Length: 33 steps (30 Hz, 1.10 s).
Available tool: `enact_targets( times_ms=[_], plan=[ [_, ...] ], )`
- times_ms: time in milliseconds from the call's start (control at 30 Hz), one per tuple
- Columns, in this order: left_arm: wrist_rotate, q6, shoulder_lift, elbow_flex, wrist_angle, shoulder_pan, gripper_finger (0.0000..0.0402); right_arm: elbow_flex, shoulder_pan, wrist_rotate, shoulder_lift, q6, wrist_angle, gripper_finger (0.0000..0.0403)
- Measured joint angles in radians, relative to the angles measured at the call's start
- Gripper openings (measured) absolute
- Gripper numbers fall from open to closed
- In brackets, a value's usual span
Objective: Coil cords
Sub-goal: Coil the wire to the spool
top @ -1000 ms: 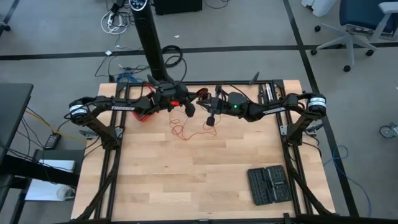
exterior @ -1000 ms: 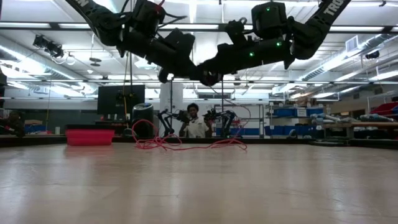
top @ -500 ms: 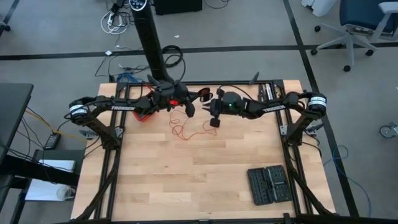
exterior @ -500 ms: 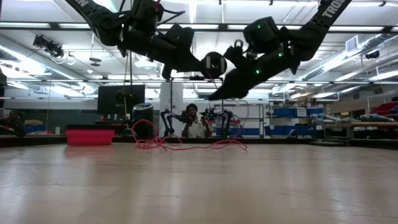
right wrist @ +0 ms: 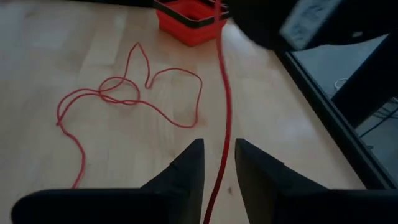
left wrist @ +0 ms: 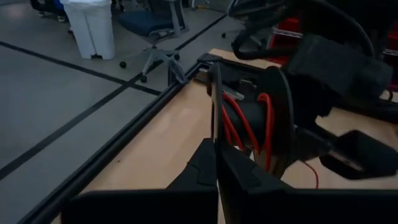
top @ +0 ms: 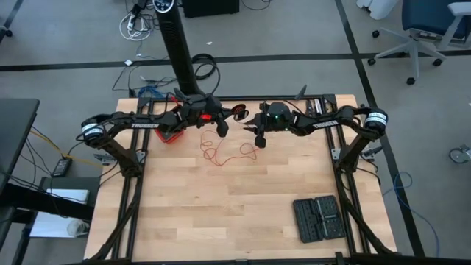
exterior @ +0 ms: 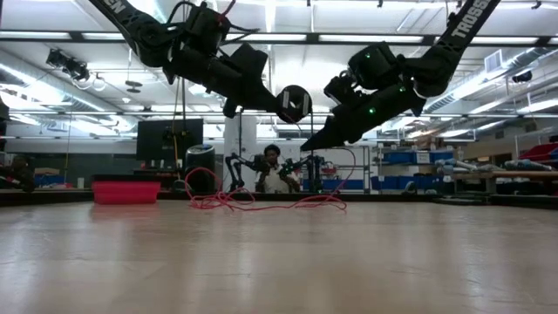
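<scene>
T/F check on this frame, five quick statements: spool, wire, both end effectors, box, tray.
1. The left end effector is shut on a black spool wound with red wire. True.
2. The right end effector is clamped shut on the wire. False: its fingers stand apart, the wire running between them.
3. Loose wire lies looped on the table. True.
4. The red box sits at the table's front right corner. False: it is at the back, near the left arm.
5. A dark tray lies under the spool. False: it is at front right.
</scene>
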Motion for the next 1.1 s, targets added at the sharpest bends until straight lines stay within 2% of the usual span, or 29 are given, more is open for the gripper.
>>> enact_targets(
  times_ms=[300,500,667,800,967,1100],
  plan=[
    [0.003,0.0,0.0,0.0,-0.02,0.011,0.0001,0.0,-0.016,-0.001,0.0,0.011,-0.006,0.0076],
    [0.003,0.0,0.0,0.0,-0.026,0.011,0.0001,0.0,-0.015,0.003,0.0,-0.013,-0.011,0.0009],
    [0.003,0.003,0.0,0.0,-0.037,0.011,0.0001,0.0,-0.023,0.01,-0.001,-0.012,-0.025,0.0004],
    [0.012,0.003,0.0,0.0,-0.033,0.011,0.0001,0.0,-0.042,0.058,-0.001,0.015,-0.04,0.0003],
    [0.103,0.011,0.0,0.0,0.007,0.011,0.0001,-0.001,-0.062,0.073,-0.002,0.047,-0.033,0.0002],
    [0.145,0.055,0.0,0.0,-0.03,0.011,0.0001,0.0,-0.075,0.107,-0.005,0.054,-0.03,0.0001]
  ],
)
